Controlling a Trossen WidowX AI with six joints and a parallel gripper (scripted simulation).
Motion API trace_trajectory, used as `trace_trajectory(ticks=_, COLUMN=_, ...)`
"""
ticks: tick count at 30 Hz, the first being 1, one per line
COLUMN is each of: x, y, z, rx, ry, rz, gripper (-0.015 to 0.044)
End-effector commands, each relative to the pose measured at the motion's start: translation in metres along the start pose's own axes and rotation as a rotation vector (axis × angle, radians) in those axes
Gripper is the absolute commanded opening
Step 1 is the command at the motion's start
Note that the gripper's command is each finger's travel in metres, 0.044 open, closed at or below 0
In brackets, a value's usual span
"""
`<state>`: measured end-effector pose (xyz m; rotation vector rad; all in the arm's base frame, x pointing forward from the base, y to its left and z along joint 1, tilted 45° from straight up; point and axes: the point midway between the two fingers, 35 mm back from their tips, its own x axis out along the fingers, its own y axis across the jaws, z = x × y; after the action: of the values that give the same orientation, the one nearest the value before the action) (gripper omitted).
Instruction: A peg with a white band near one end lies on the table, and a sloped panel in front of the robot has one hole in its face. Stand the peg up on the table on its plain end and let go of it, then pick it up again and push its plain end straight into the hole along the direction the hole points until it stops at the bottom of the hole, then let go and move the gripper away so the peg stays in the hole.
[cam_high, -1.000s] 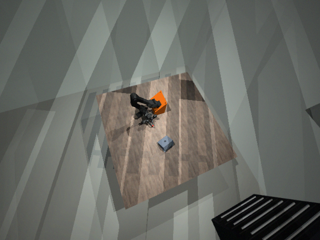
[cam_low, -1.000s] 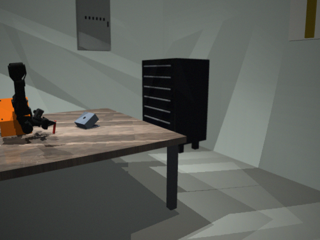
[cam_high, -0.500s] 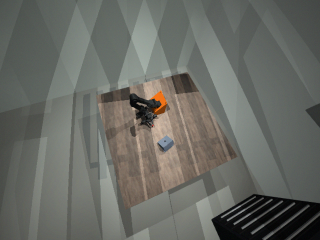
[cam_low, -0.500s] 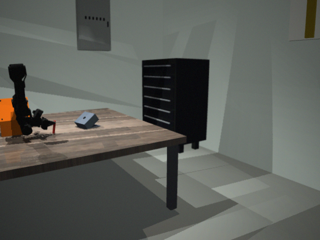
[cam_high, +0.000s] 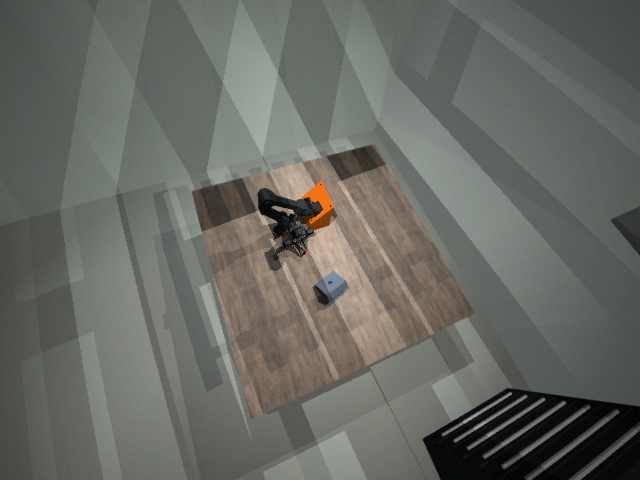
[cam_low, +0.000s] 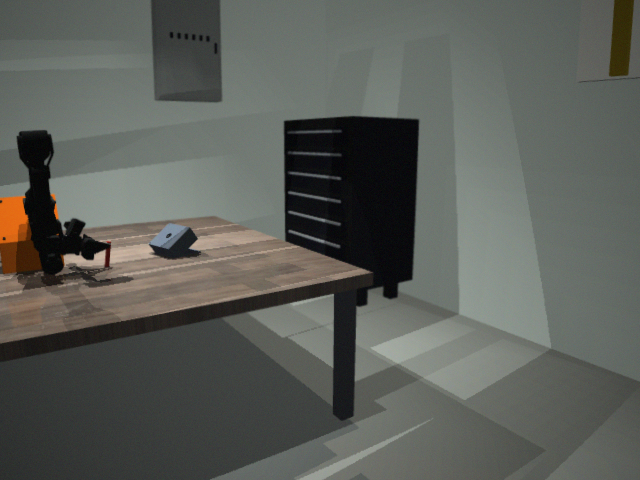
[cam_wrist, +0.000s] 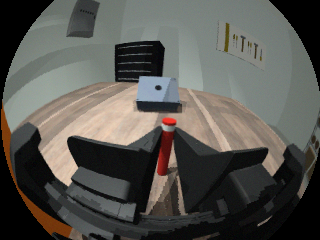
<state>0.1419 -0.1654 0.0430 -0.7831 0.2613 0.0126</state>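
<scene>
Black two-fingered hand (cam_high: 301, 251) (cam_low: 109, 245) (cam_wrist: 167, 131) clamped on slim red white-banded peg (cam_high: 305, 251) (cam_low: 108, 255) (cam_wrist: 164, 154), near upright, band up | release, regrip remain | blue-grey sloped block (cam_high: 337, 287) (cam_low: 178, 239) (cam_wrist: 150, 92), wrist-view twelve o'clock, hole unfilled

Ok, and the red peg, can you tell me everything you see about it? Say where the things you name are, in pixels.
The red peg (cam_high: 305, 251) (cam_low: 108, 255) (cam_wrist: 164, 150) is a thin, smooth rod with a white band near its red top end. It stands about upright, plain end down, pinched near the top by the gripper (cam_high: 305, 250) (cam_low: 108, 245) (cam_wrist: 168, 131). I cannot tell its material or whether it touches the table.
</scene>
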Motion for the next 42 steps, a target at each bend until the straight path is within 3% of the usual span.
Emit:
trace_trajectory(ticks=1, x=-0.0010, y=0.0000, z=-0.0017, rx=0.000, ry=0.001, rz=0.000, gripper=0.0051)
trace_trajectory(ticks=22, x=-0.0036, y=0.0011, z=-0.0031, rx=0.000, ry=-0.028, rz=-0.005, gripper=0.0051)
trace_trajectory(ticks=26, x=-0.0028, y=0.0011, z=-0.0014, rx=0.000, ry=-0.031, rz=-0.006, gripper=0.0130)
trace_trajectory(ticks=42, x=-0.0028, y=0.0011, z=-0.0014, rx=0.000, ry=-0.031, rz=-0.006, gripper=0.0130)
